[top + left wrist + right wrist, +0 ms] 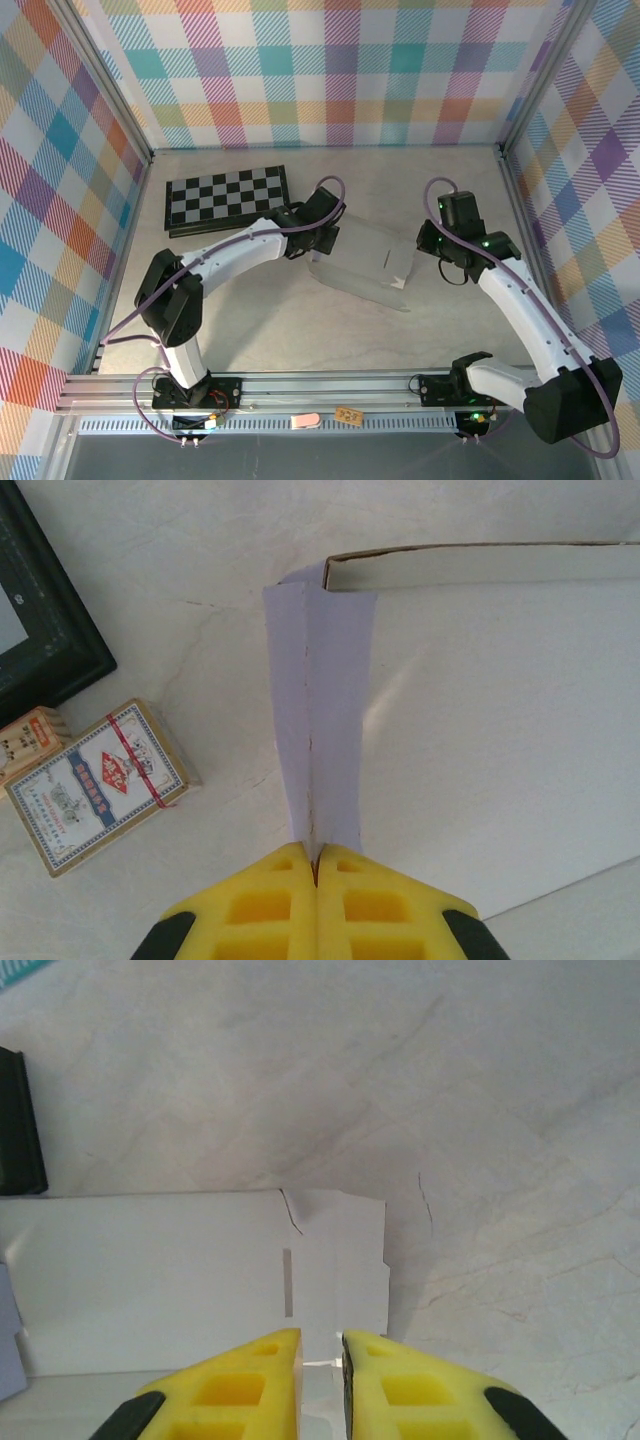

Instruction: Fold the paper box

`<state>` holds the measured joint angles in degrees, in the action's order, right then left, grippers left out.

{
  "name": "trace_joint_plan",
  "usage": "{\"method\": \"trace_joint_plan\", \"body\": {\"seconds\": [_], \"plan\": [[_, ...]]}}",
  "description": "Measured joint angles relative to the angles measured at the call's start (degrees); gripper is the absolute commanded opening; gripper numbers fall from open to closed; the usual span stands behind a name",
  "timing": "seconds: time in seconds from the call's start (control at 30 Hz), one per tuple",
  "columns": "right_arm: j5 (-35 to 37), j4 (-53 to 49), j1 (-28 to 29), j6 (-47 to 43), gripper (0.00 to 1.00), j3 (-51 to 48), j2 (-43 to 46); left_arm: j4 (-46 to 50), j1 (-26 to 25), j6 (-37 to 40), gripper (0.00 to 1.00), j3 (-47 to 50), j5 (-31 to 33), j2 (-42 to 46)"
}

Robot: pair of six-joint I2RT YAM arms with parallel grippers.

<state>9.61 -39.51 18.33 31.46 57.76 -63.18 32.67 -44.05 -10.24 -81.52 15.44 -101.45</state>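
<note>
Two sets of jaws are flanking the paper box (362,266), which is lying mid-table (260,320), just right of the checkerboard (228,197). Left jaws are pressing together on a raised lavender flap (318,710). Right jaws are standing slightly spread over the box's cream slotted end (335,1260), gripping nothing I can make out.

Risks I am watching:
- The left pinch is sitting at the flap's very tip, so a hard pull could be slipping it free or tearing along the crease.
- With the right side not holding, I am expecting the whole sheet to drag toward the left arm once the flap gets folded.
- Right jaws closing carelessly could be crumpling the tab edge.

Left wrist view is giving me the pinch itself, plus a card pack (95,785) lying near the flap; from overhead the arm is covering that contact. Right wrist view is showing the slot (288,1282) and a short cut (293,1210), detail the overhead is blurring.
</note>
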Motion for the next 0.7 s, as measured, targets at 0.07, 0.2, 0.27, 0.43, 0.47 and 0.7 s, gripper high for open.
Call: {"method": "trace_joint_plan", "body": {"seconds": [0.07, 0.2, 0.27, 0.43, 0.47, 0.7], "plan": [[-0.9, 0.0, 0.0, 0.4, 0.25, -0.8, -0.4, -1.0, 0.2, -0.8, 0.0, 1.7, -1.2, -0.7], [-4.6, 0.9, 0.0, 0.7, 0.3, -1.0, -3.8, -2.9, 0.5, -2.8, 0.0, 5.7, -4.0, -3.2], [-7.6, 1.7, 0.0, 0.7, 0.31, -0.9, -7.3, -3.5, 0.7, -4.0, 0.0, 7.4, -5.6, -4.7], [-12.8, 3.3, 0.9, 1.2, 0.31, 0.0, -17.7, -5.7, 0.8, -6.7, 0.0, 8.6, -7.9, -7.2], [-13.5, 3.4, 1.6, 1.4, 0.31, 0.7, -20.0, -5.9, 0.9, -7.1, 0.0, 8.6, -8.4, -7.2], [-16.5, 4.4, 7.0, 4.0, 0.27, 6.6, -32.1, -6.1, 2.2, -9.8, 0.0, 8.1, -11.4, -7.6]]}}
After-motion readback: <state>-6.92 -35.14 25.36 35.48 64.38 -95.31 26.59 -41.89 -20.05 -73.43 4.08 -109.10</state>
